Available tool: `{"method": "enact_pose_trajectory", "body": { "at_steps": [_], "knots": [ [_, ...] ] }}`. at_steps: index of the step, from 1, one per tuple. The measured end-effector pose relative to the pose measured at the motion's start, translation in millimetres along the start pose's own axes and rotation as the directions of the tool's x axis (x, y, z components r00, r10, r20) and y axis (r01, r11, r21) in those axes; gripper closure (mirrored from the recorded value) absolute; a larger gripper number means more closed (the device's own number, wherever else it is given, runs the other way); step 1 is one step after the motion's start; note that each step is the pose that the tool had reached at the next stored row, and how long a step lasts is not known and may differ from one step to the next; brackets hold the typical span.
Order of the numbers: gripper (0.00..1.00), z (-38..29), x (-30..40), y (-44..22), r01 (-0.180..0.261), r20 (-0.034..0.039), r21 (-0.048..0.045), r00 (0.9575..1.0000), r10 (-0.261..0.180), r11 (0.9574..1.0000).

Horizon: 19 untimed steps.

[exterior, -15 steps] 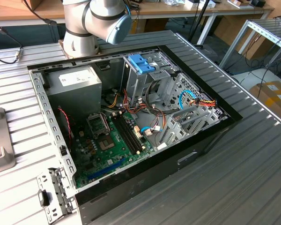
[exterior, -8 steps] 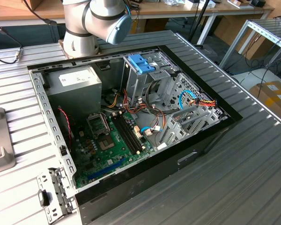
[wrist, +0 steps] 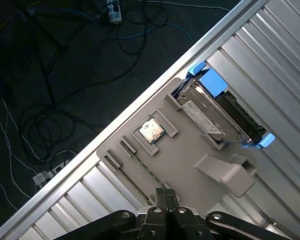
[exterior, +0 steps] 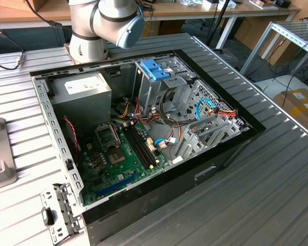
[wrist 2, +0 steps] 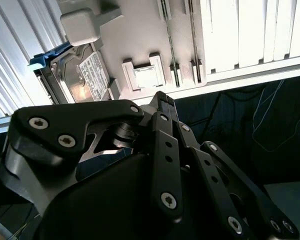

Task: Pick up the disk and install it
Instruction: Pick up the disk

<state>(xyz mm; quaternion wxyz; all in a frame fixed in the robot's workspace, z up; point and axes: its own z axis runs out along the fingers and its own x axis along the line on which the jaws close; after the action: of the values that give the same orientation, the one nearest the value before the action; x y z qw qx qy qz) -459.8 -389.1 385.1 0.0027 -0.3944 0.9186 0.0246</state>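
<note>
Closest in, the end effector (wrist: 165, 194) hangs above the grey holder tray (wrist: 190, 150), apart from it. Its tips are drawn narrow, pressed together with nothing between them, as both wrist views show.

Just beyond, a square processor chip (wrist: 151, 130) sits in a recess near the tray's middle. Past the chip, on the side of the tray away from the end effector, the disk (wrist: 217, 112) stands on edge in a slot. It leans a little, its labelled face shows, and there is a blue rail at each end. The second wrist view shows the disk (wrist 2: 82, 75) in that same slot.

The tray lies on a ribbed metal surface (wrist: 270, 50), close to its edge. Beyond that edge, cables (wrist: 65, 75) trail over a dark floor.

In the exterior view an open computer case (exterior: 143, 154) with its drive cage (exterior: 159, 84) waits without the disk. I cannot tell where it stands relative to the tray.

My judgement is that the pick-up is the step in hand and the approach has barely begun. A grasp would call for the tips to spread and line up across the disk's free upper edge.
</note>
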Motion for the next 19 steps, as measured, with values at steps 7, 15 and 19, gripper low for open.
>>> {"method": "enact_pose_trajectory", "body": {
  "at_steps": [7,15,19],
  "knots": [
    [0.90,0.0,0.0,0.0,0.053,-0.0022,-0.0013,0.9986,-0.053,0.9986],
    [0.90,0.0,0.0,0.0,0.098,-0.0040,-0.0026,0.9951,-0.098,0.9952],
    [0.90,0.0,0.0,0.0,0.122,-0.0051,-0.0033,0.9925,-0.122,0.9926]
  ]
}}
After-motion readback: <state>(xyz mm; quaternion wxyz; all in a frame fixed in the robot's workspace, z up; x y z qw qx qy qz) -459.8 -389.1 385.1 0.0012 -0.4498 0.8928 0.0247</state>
